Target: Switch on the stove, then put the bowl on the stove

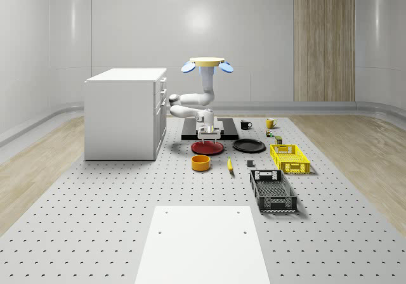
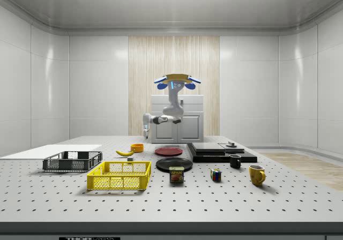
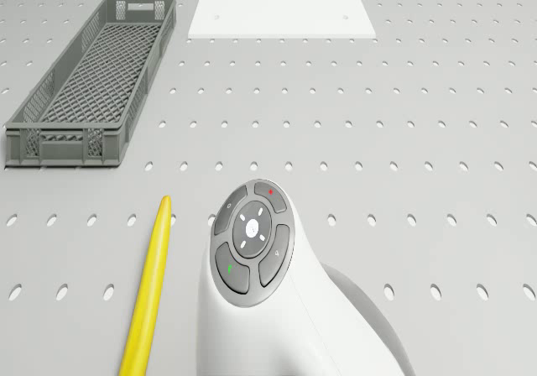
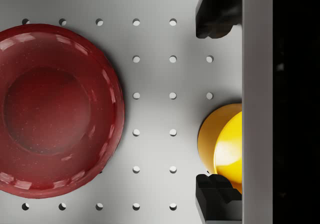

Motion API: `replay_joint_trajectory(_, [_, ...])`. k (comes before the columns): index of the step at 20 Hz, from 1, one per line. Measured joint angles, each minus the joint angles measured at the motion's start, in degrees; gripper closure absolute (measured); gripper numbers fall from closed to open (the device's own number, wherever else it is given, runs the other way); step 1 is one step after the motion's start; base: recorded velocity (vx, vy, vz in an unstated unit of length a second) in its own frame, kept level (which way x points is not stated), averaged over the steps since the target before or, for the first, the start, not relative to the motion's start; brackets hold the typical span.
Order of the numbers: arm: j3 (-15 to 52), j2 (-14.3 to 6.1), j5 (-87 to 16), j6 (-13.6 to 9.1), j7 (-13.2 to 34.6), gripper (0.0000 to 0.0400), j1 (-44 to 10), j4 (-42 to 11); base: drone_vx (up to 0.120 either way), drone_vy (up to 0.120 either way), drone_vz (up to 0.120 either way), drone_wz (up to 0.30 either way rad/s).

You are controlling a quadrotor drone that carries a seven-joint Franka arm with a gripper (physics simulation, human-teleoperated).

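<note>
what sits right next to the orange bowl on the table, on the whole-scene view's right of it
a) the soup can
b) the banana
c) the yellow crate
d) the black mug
b: in the whole-scene view the banana lies just to the right of the orange bowl, while the yellow crate sits further right and the black mug stands further back by the stove.

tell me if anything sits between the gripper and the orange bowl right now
Nothing visible does. The gripper hangs above the table near the red plate, with the drone hovering above. The orange bowl stands beside that plate; in the wrist view the lower fingertip overlaps the bowl's edge.
</note>
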Motion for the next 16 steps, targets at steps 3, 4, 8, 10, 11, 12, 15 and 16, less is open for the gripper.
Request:
replay_joint_trajectory(3, [0.01, -0.04, 0.02, 0.03, 0.01, 0.0000, -0.02, 0.00, 0.120, 0.000, -0.027, 0.000])
replay_joint_trajectory(4, [0.01, -0.05, 0.02, 0.05, 0.02, 0.0000, -0.02, 0.00, 0.120, 0.000, -0.120, 0.000])
replay_joint_trajectory(8, [0.02, -0.10, 0.05, 0.09, 0.03, 0.0000, -0.04, 0.01, 0.120, 0.000, -0.120, 0.000])
replay_joint_trajectory(10, [0.02, -0.12, 0.06, 0.11, 0.04, 0.0000, -0.05, 0.01, 0.120, 0.000, 0.000, 0.000])
replay_joint_trajectory(11, [0.03, -0.13, 0.06, 0.12, 0.05, 0.0000, -0.06, 0.01, 0.120, 0.000, 0.000, 0.000])
replay_joint_trajectory(12, [0.03, -0.14, 0.07, 0.13, 0.05, 0.0000, -0.06, 0.01, 0.120, 0.000, 0.000, 0.000])
replay_joint_trajectory(15, [0.03, -0.17, 0.08, 0.16, 0.06, 0.0000, -0.08, 0.01, 0.120, 0.000, -0.107, 0.000])
replay_joint_trajectory(16, [0.04, -0.18, 0.09, 0.17, 0.07, 0.0000, -0.08, 0.02, 0.120, 0.000, -0.120, 0.000])
